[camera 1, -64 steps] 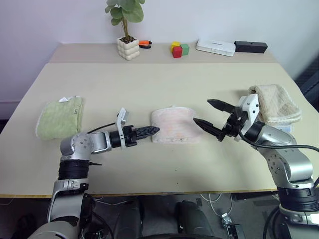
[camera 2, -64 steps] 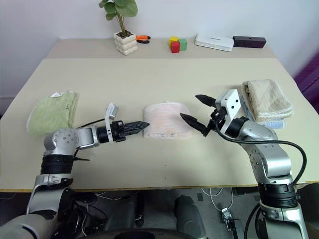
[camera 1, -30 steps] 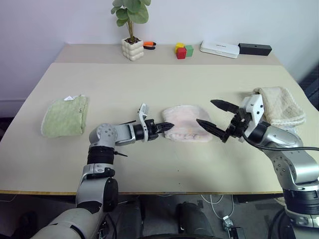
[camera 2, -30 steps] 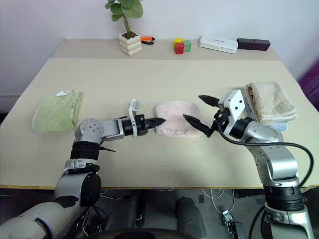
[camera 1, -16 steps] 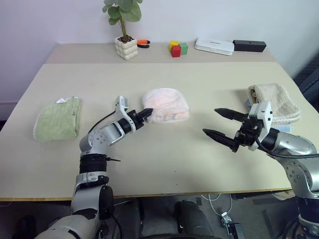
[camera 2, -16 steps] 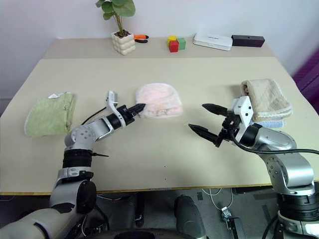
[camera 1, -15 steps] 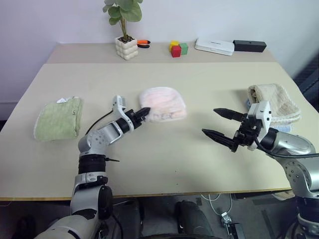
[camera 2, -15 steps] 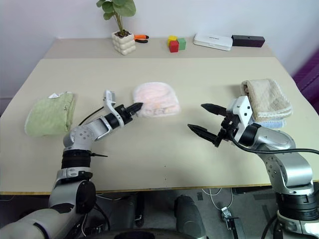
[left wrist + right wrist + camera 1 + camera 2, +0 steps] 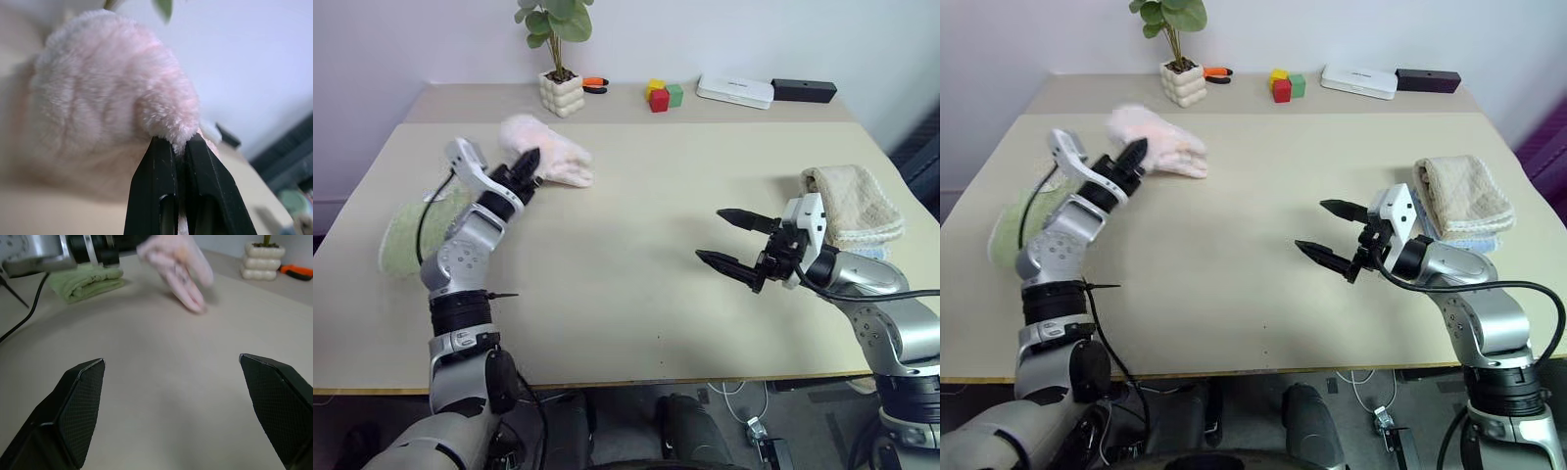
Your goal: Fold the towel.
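Light: bright, even, soft shadows | Blur: towel (image 9: 178,269) smeared by motion; background soft in left wrist view | Glare: none

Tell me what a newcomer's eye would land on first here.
First, the pink towel, pinched in the shut left gripper and held up over the table's far left part, near the plant pot. Next, the right gripper, jaws wide open and holding nothing, above the table's right side. A green towel lies folded at the left edge, a beige towel at the right.
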You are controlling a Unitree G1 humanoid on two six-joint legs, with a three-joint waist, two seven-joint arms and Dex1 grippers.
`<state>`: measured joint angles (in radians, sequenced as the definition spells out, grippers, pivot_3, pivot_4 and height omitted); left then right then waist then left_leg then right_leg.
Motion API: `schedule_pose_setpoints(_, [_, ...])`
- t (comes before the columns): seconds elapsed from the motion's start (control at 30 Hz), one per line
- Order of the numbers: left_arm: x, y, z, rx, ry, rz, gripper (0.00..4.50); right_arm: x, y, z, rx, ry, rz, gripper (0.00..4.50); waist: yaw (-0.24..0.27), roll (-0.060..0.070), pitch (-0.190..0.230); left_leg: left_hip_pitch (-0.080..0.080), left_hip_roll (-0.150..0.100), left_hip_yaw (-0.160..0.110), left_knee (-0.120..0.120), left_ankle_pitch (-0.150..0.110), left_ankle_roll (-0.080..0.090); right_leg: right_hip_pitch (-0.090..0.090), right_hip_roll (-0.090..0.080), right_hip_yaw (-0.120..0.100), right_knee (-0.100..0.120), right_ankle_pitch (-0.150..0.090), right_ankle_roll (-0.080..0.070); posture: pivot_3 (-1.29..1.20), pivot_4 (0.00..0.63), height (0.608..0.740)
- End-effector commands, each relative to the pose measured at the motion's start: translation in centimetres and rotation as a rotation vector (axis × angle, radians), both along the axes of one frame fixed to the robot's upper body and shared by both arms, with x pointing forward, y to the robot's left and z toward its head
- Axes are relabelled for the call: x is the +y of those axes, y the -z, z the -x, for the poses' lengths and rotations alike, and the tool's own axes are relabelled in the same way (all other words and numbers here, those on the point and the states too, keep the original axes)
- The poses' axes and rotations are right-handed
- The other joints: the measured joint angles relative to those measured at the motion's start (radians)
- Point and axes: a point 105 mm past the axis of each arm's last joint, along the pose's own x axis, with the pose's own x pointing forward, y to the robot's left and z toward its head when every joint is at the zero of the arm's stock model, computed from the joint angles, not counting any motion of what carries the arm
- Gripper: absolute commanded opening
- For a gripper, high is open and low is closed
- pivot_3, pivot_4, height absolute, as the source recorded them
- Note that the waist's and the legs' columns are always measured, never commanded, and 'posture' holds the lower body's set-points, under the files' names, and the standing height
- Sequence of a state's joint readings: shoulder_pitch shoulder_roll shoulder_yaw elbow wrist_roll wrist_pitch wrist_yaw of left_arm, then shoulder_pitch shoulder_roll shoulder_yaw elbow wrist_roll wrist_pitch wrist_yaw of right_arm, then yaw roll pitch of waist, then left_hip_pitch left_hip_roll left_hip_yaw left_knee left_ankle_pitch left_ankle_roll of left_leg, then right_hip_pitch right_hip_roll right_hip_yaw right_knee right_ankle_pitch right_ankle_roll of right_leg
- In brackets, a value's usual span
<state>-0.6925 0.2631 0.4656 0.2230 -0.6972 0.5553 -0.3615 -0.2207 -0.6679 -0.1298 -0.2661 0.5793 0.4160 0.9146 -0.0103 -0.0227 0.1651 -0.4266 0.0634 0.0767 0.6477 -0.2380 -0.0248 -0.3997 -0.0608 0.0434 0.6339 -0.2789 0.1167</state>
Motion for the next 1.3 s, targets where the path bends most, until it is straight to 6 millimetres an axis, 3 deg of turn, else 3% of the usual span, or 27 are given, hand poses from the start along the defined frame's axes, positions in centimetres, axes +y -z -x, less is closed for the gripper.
schedule_pose_setpoints(0.03, [2.0,-3.0,1.2,-0.117,-0.069,-0.026,0.03,-0.2,-1.3,-0.1,-0.053,-0.006,-0.009,4.5,0.0,0.0,0.0,0.0,0.0,0.0,0.0,0.0,0.0,0.0,0.0,0.0,0.0,0.0,0.0,0.0,0.15,0.735])
schedule_pose_setpoints(0.2, [5.7,-4.2,3.0,-0.153,-0.16,-0.076,0.03,-0.4,-1.2,-0.3,-0.044,-0.014,0.003,4.5,-0.001,0.0,0.0,0.0,0.001,0.0,0.0,0.0,0.0,0.0,0.001,0.0,0.0,0.0,0.0,0.0,0.15,0.735])
schedule_pose_setpoints(0.43, [10.2,-5.1,3.5,-0.156,-0.271,-0.09,0.03,0.4,-1.1,-0.9,-0.04,-0.053,0.003,4.5,0.003,0.0,0.0,0.0,0.001,0.001,0.001,0.0,0.0,0.0,0.001,0.0,0.0,0.0,0.0,0.0,0.15,0.735])
schedule_pose_setpoints(0.73, [13.6,-5.2,5.3,-0.161,-0.351,-0.16,0.03,-0.2,-1.1,-0.8,-0.027,-0.074,0.012,4.5,-0.001,0.0,0.0,0.0,0.002,0.001,0.0,0.0,0.0,0.0,0.001,0.0,0.0,0.0,0.0,0.0,0.15,0.735])
schedule_pose_setpoints(0.97, [14.3,-2.0,8.3,-0.086,-0.393,-0.148,0.03,-1.5,-1.7,-0.7,-0.015,-0.074,0.023,4.5,-0.001,-0.001,0.0,0.0,0.002,0.002,0.0,0.0,0.0,0.0,0.0,0.0,0.001,0.0,0.0,0.0,0.15,0.735])
schedule_pose_setpoints(1.3, [14.4,4.5,12.6,0.143,-0.429,-0.086,0.03,-0.8,-2.0,-0.9,-0.021,-0.109,0.03,4.5,-0.003,-0.001,0.0,0.001,0.002,0.002,0.0,0.0,0.0,0.0,-0.001,0.0,0.001,0.0,-0.001,0.0,0.15,0.735])
